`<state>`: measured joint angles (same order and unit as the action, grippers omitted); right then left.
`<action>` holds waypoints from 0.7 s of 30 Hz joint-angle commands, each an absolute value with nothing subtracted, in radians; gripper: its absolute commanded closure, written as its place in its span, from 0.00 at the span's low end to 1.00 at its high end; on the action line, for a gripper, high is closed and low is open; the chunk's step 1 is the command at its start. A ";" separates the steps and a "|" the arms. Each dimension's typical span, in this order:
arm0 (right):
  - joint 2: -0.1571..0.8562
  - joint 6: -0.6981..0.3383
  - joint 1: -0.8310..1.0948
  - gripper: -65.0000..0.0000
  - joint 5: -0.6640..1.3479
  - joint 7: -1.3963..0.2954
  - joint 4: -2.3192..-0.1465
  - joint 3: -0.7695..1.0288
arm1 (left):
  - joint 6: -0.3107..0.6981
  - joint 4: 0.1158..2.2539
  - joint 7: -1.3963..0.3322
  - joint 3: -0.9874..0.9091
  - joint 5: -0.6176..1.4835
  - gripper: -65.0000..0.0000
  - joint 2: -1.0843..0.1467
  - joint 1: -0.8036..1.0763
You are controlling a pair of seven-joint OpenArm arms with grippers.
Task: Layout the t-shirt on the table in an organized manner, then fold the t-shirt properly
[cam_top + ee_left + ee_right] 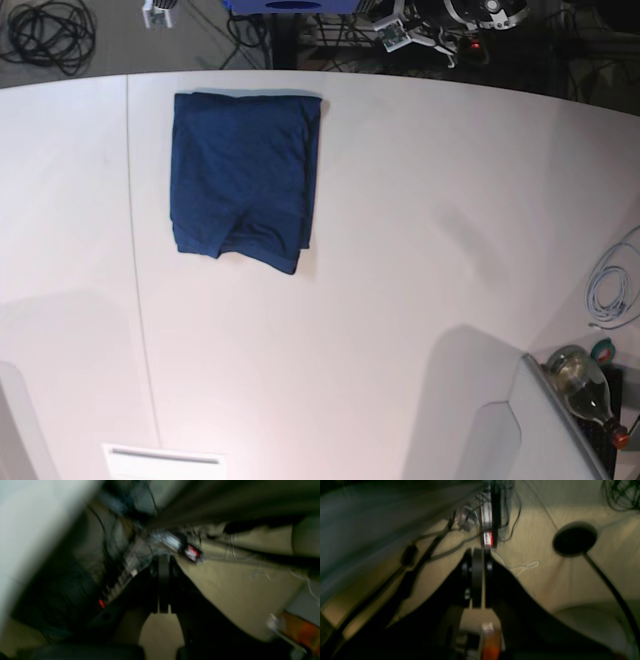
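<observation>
Base view: folded t-shirt (245,180) on white table (400,250), cables (45,32) beyond; both jaws seemingly together.

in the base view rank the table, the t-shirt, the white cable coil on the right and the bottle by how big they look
1. the table, filling most of the view
2. the t-shirt
3 and 4. the white cable coil and the bottle look about alike; the coil is cut off by the frame edge, so I won't rank those two.
</observation>
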<state>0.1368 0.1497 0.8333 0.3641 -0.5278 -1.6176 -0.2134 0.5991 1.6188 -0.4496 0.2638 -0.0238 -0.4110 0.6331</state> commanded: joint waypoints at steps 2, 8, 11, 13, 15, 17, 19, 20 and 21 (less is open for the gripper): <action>0.142 0.154 0.771 0.99 0.364 -0.515 -1.494 -0.271 | 0.595 1.498 -0.340 0.303 -0.013 1.00 -0.417 0.607; 0.088 0.154 0.503 0.98 0.364 -0.421 -0.940 -0.386 | 0.475 0.866 -0.056 0.530 -0.016 1.00 -0.384 0.392; 0.047 0.154 0.315 0.98 0.364 -0.130 -0.414 -0.421 | 0.288 0.277 0.116 0.780 -0.031 1.00 -0.269 0.185; 0.024 0.154 0.229 0.98 0.364 0.157 -0.111 -0.441 | 0.159 0.000 0.323 0.898 -0.028 1.00 -0.157 0.120; 0.021 0.154 0.211 0.98 0.364 0.380 0.000 -0.466 | 0.097 0.000 0.466 0.911 -0.027 1.00 -0.111 0.111; 0.042 0.154 0.226 0.98 0.364 0.521 0.000 -0.492 | 0.071 0.000 0.496 0.851 0.012 1.00 -0.102 0.130; 0.085 0.154 0.239 0.98 0.364 0.550 -0.024 -0.522 | 0.070 0.000 0.473 0.762 0.087 1.00 -0.101 0.165; 0.102 0.154 0.242 0.98 0.364 0.549 -0.051 -0.545 | 0.068 0.062 0.456 0.728 0.120 1.00 -0.107 0.188; 0.124 0.154 0.251 0.98 0.364 0.549 -0.073 -0.570 | 0.068 0.119 0.443 0.696 0.143 1.00 -0.108 0.211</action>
